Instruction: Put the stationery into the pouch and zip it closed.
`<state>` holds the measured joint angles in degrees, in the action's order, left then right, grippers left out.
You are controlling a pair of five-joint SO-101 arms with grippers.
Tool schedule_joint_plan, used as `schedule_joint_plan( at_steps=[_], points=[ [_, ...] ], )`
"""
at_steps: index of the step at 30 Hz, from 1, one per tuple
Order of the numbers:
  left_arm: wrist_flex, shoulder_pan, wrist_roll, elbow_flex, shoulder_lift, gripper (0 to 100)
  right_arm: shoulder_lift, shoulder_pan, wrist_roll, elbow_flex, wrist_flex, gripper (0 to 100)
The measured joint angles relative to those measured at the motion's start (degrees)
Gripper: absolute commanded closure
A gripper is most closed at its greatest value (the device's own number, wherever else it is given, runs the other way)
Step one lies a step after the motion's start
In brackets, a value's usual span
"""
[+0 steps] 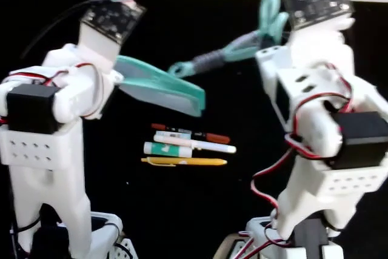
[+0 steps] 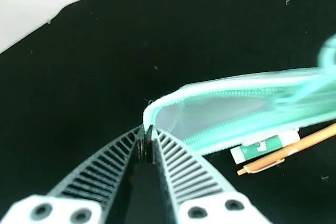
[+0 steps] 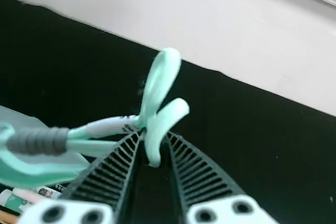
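Observation:
A translucent teal pouch (image 1: 163, 86) hangs in the air between the two arms, above the stationery. My left gripper (image 2: 147, 132) is shut on the pouch's corner (image 2: 152, 111), and the zipper edges (image 2: 226, 129) stand apart. My right gripper (image 3: 153, 148) is shut on the pouch's teal strap (image 3: 160, 98), which runs through a grey sleeve (image 1: 209, 60) to the pouch. On the black table lie a red-brown pen (image 1: 191, 133), a white marker (image 1: 197, 144), a white-and-green glue stick (image 1: 167, 149) and a yellow pen (image 1: 185, 161), side by side.
A black cloth (image 1: 242, 119) covers the table up to a white wall (image 3: 236, 35) behind. Both white arm bodies (image 1: 48, 150) (image 1: 327, 150) stand at the front, left and right of the stationery. Red and white cables (image 1: 267, 186) hang by the right arm.

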<state>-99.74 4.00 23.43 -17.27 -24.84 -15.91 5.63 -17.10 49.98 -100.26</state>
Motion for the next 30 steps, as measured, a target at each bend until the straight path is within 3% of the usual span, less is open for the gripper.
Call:
schedule_joint_plan(
  at_steps=[7,19,24,26,30],
  points=[
    [-0.09,2.46,-2.29,0.09,0.0,99,0.0,-4.57,0.0,0.0,0.0,99.3],
    [0.35,2.46,-2.29,5.36,-0.18,99,0.0,-4.84,-0.09,-0.35,0.0,99.3],
    [0.35,2.81,-2.29,5.36,-0.18,99,0.0,-4.92,-0.09,-6.86,0.0,98.7],
    [0.35,3.16,-2.29,5.45,-0.18,99,0.0,-4.84,-0.09,-10.99,0.0,95.0],
    [0.97,3.6,-4.57,5.45,-0.18,99,0.0,-4.22,0.0,-19.69,0.0,77.0]
  ],
)
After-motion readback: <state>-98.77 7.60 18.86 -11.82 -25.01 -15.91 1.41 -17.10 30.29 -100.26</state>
